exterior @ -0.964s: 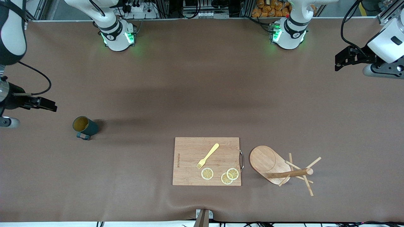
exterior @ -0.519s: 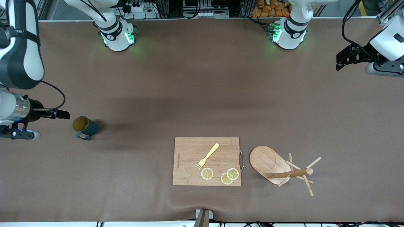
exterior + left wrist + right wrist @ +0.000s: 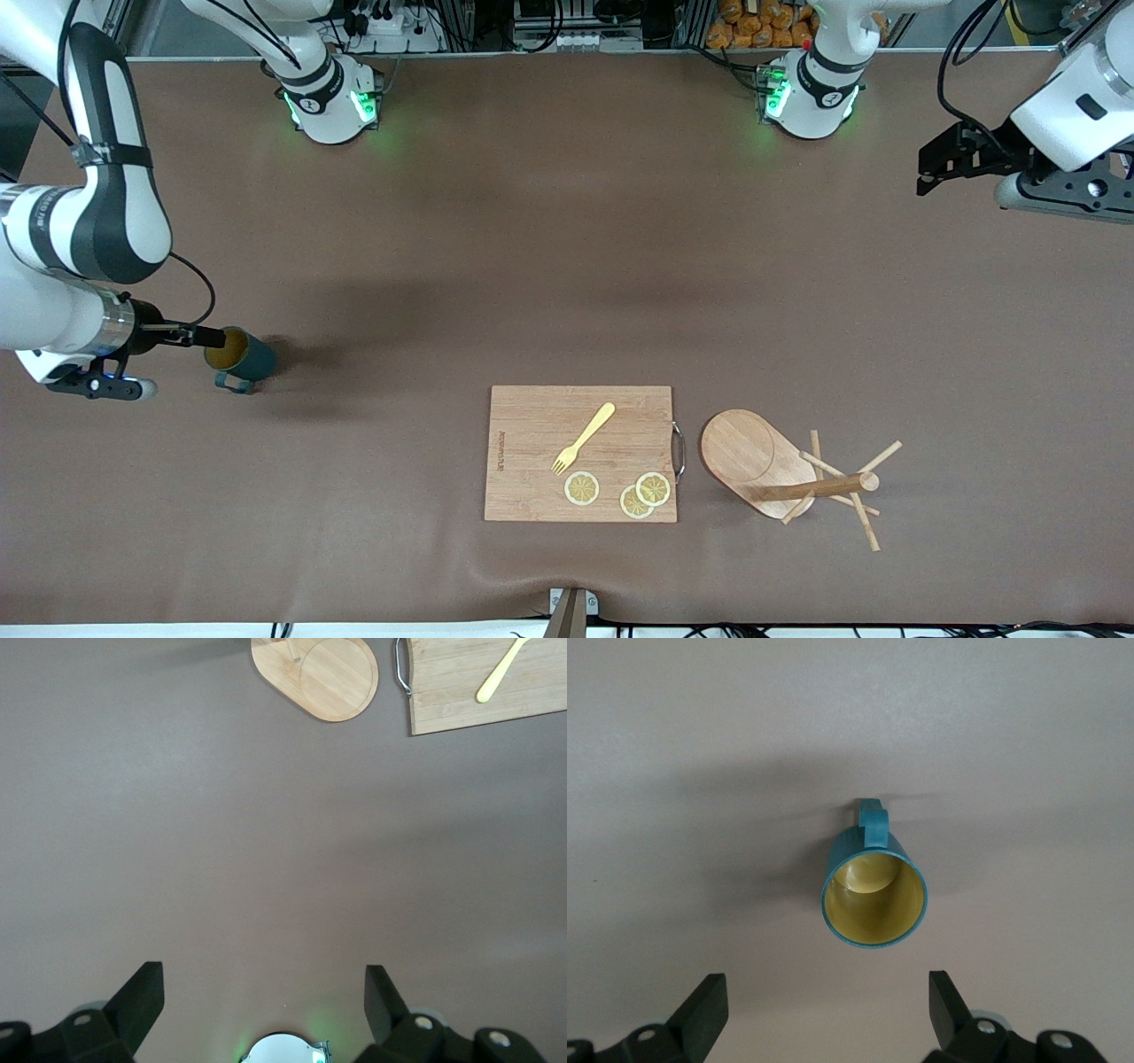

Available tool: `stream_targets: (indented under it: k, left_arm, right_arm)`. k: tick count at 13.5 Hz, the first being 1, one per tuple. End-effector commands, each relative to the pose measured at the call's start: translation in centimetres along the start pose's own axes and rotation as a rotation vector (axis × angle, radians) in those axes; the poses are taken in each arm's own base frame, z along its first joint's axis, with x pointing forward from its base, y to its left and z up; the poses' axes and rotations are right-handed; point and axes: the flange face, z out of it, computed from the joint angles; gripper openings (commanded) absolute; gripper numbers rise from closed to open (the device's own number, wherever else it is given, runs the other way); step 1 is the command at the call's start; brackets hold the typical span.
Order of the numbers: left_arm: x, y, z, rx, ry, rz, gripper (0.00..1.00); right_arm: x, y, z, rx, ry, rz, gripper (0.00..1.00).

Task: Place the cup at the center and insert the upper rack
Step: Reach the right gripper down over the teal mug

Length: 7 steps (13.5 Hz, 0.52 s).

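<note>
The main risk is a knock: the right gripper (image 3: 199,337) comes at the cup (image 3: 239,358) from the side toward the right arm's end of the table, and if it drops too low or off-centre a finger could clip the rim and tip the cup — it stands upright and alone, with nothing to brace it. The handle, pointing toward the front camera, could also foul one finger.

The jaws are spread wide with nothing between them, and the cup (image 3: 873,888) sits just ahead of them, centred in the gap.

The cup stands well apart from the cutting board (image 3: 580,453). The rack (image 3: 780,474) stands upright just beside that board. The left gripper (image 3: 952,159) waits, wide and empty.
</note>
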Motion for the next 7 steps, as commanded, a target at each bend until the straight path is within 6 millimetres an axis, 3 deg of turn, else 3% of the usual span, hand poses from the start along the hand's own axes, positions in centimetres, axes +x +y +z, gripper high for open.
stream_targets:
  k: [1, 7]
  left_arm:
    - [-0.1, 0.0, -0.6, -0.010, 0.009, -0.004, 1.00]
    - [0.0, -0.5, -0.5, -0.011, 0.009, -0.013, 1.00]
  right_arm:
    - [-1.0, 0.1, 3.0, 0.018, 0.028, 0.021, 1.00]
    - [-1.5, -1.1, 7.7, 0.015, 0.054, 0.003, 1.00]
